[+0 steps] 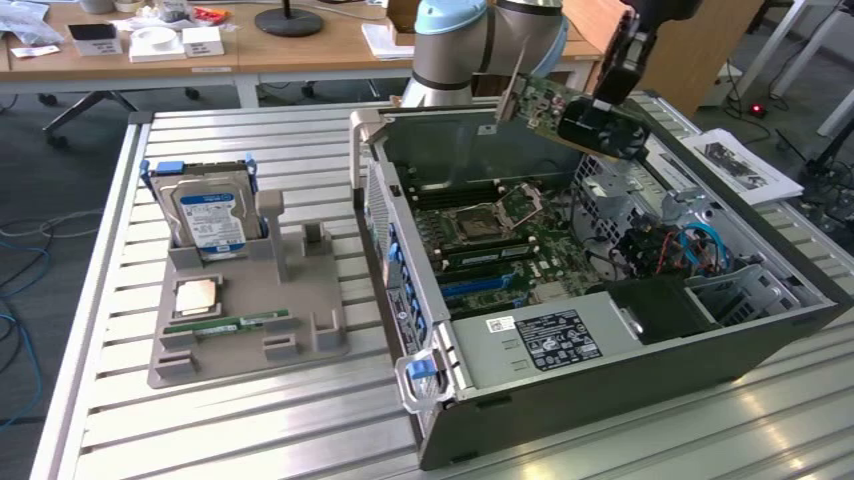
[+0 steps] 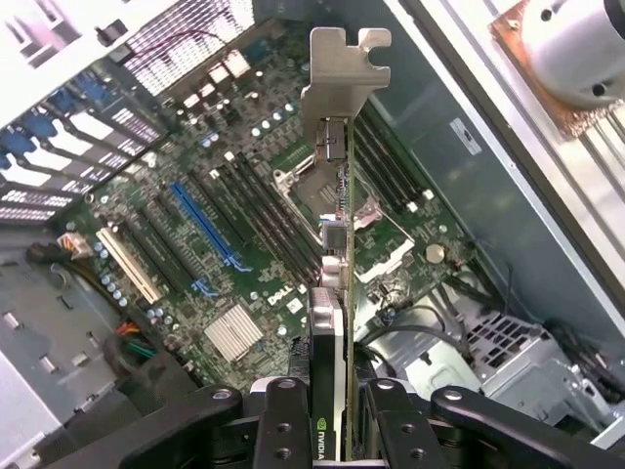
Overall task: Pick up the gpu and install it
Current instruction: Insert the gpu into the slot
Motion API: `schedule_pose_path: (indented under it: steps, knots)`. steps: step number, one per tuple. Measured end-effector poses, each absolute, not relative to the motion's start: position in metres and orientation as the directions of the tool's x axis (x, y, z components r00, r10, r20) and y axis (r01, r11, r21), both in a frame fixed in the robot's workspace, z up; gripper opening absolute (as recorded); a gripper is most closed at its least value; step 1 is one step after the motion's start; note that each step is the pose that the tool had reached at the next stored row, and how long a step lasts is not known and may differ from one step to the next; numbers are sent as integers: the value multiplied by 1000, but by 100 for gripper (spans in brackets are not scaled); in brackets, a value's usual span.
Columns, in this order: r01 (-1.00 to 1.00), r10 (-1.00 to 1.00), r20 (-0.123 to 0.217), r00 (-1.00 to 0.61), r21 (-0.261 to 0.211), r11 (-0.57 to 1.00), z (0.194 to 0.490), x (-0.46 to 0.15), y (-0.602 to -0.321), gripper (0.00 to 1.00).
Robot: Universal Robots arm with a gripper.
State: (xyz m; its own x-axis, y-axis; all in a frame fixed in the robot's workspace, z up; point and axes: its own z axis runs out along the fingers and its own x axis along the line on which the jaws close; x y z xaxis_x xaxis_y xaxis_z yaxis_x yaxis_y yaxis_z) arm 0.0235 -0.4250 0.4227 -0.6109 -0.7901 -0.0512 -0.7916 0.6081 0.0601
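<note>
One black gripper [image 1: 607, 95], its arm [image 1: 454, 40] cut off above, grasps the thin dark gpu card with metal bracket [image 1: 547, 100] over the open grey computer case [image 1: 641, 380] on a slatted metal table [image 1: 200, 440]; wooden desks [image 1: 294, 55] stand behind.

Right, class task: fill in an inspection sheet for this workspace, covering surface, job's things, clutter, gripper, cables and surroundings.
Surface: slatted metal table, carrying an open computer case and a grey parts holder.
Job's things: gpu held in the air over the case, above the motherboard; not seated.
Clutter: hard drive upright in the holder; memory stick lying flat on it.
Gripper: gripper shut on the gpu's edge.
Cables: blue cables inside the case; loose cables on the floor.
Surroundings: wooden desks behind; papers at the exterior view's right.
</note>
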Motion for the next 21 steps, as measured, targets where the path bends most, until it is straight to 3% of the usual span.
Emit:
schedule_pose_path:
  steps: [21]
  knots:
    - [-948,-947,-51,-316,60,313,423,23,-425,27]
